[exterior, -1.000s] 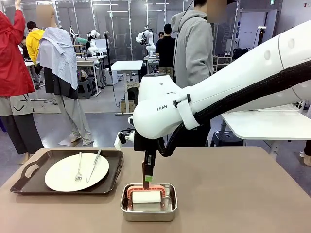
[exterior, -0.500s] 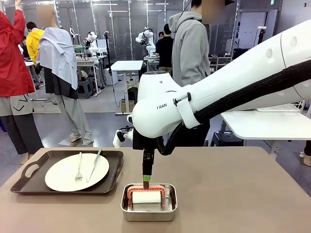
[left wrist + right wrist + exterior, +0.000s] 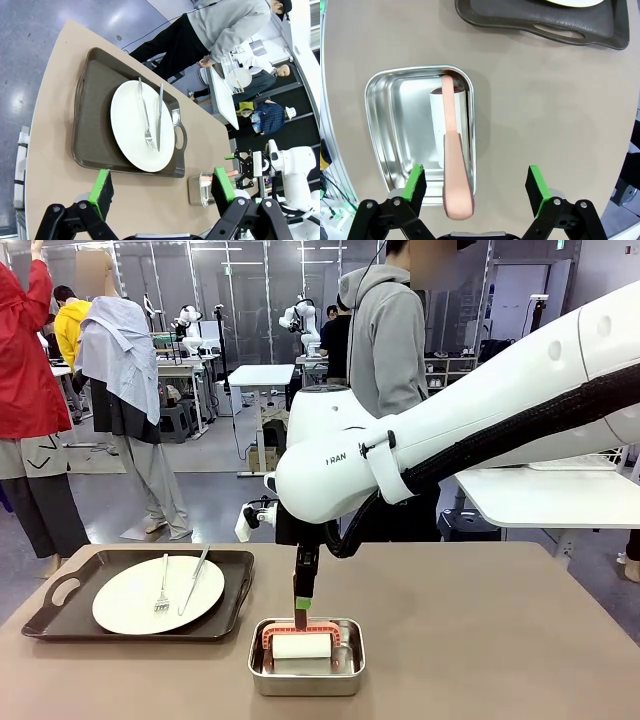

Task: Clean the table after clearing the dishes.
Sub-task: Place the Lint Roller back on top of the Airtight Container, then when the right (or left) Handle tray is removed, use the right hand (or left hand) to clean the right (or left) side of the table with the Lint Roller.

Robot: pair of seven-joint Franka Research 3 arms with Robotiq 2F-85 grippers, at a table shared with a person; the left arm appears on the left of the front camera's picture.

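1. The right gripper (image 3: pixel 476 185) is hovering over the steel pan (image 3: pixel 385 87) with its jaws spread wide and gripping nothing. The pink handle (image 3: pixel 452 165) of the cleaning roller (image 3: pixel 302 646) is rising between the green pads (image 3: pixel 415 182), nearer one pad than the other and seemingly touching neither.
2. The roller's white roll is lying in the pan, which is sitting on the counter (image 3: pixel 480 640) just beside the dark tray (image 3: pixel 60 615).
3. The step in hand, as I judge it, is taking the roller by its handle. Doing it well means centring the jaws on the handle before closing, so that both pads are meeting it together rather than shoving it against the pan wall.
4. Lifting straight up should be letting the roll clear the rim without dragging the light pan along.
5. The left gripper (image 3: pixel 162 186) is hanging high above the counter, jaws wide and empty. It is looking down on the tray, where the white plate (image 3: pixel 130 125) is carrying a fork (image 3: pixel 145 115) and a knife (image 3: pixel 159 117).
6. With these dishes not yet cleared, the tray is covering that part of the counter, so any rolling should be keeping to the bare surface.
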